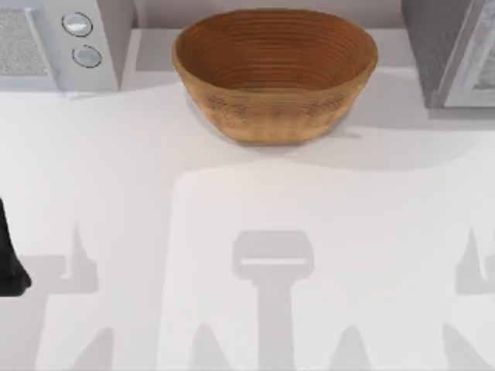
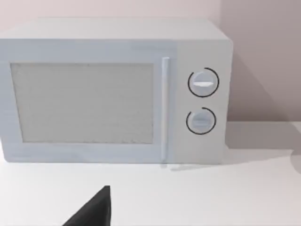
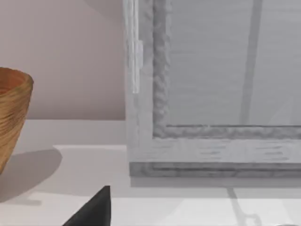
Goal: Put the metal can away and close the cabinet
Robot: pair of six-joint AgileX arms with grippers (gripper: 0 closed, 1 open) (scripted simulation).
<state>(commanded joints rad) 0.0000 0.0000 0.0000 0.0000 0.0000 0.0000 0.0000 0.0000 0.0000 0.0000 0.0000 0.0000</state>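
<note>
Near the top view's left edge, the left arm (image 1: pixel 9 267) sits low on the worktop (image 1: pixel 247 216); I cannot tell either gripper's state; farther back stand basket (image 1: pixel 274 73), microwave (image 1: pixel 66 42) and cabinet (image 1: pixel 452 50); with no can located, a blind reach could knock the basket.

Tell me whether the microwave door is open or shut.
Shut. In the left wrist view the microwave door lies flush with the front panel beside its two dials, no gap showing.

The left arm (image 1: pixel 9 259) appears as a matte black, angular, tapering shape. Both wrist views show a plain black wedge-shaped gripper part (image 2: pixel 94 209) (image 3: pixel 94 209), smooth, without visible cables, screws or markings.
</note>
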